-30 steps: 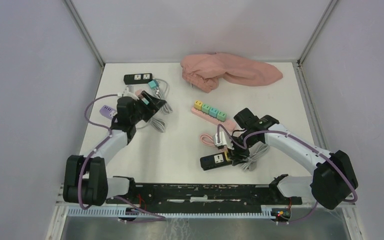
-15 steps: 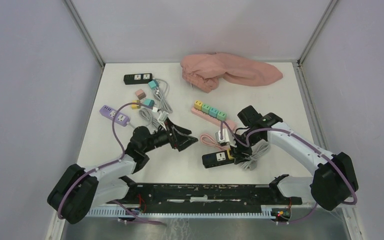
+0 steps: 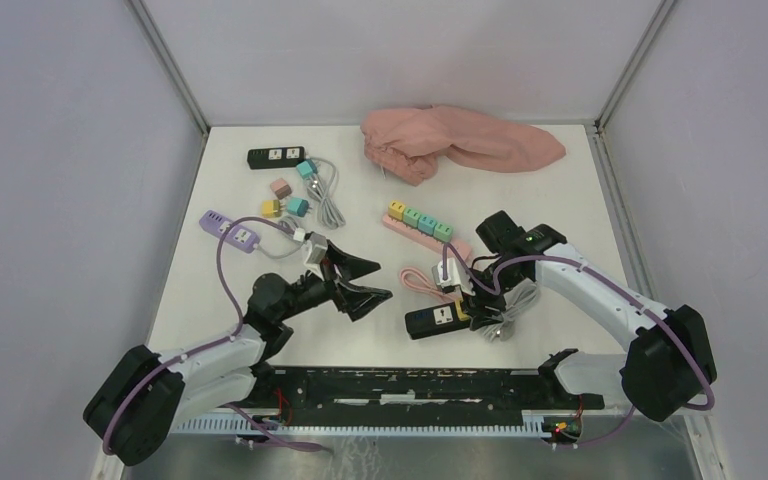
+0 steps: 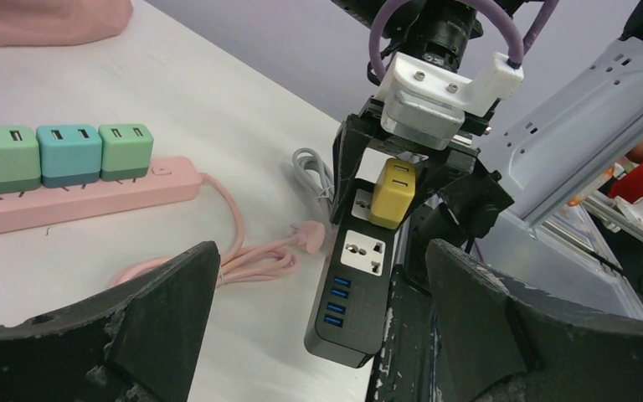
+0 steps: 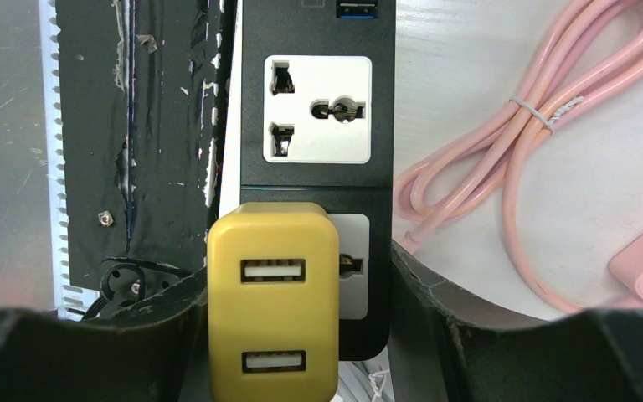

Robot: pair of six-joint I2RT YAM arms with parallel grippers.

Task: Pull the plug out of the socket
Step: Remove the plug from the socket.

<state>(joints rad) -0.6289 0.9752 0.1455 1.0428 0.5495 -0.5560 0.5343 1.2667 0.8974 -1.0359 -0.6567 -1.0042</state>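
— So, how does the right tool stand?
— Its fingers sit either side of the yellow plug. One looks pressed to the plug's side. Past the other side a sliver of socket shows, so I cannot tell whether it is clamped.
— And the plug itself?
— Over the end socket of the black power strip, with the socket next to it bare. Whether the pins are in, I cannot tell. The strip hangs tilted above the desk, close to the near edge, by the black rail.
— The left tool?
— Spread wide, holding nothing, well above the desk. It points at the strip from the left, apart from it.
— What lies around?
— A coiled pink cable just beside the strip, running to a pink strip with green and teal adapters plugged in. A grey cable is bunched behind the right tool, and a pink cloth lies at the far edge.
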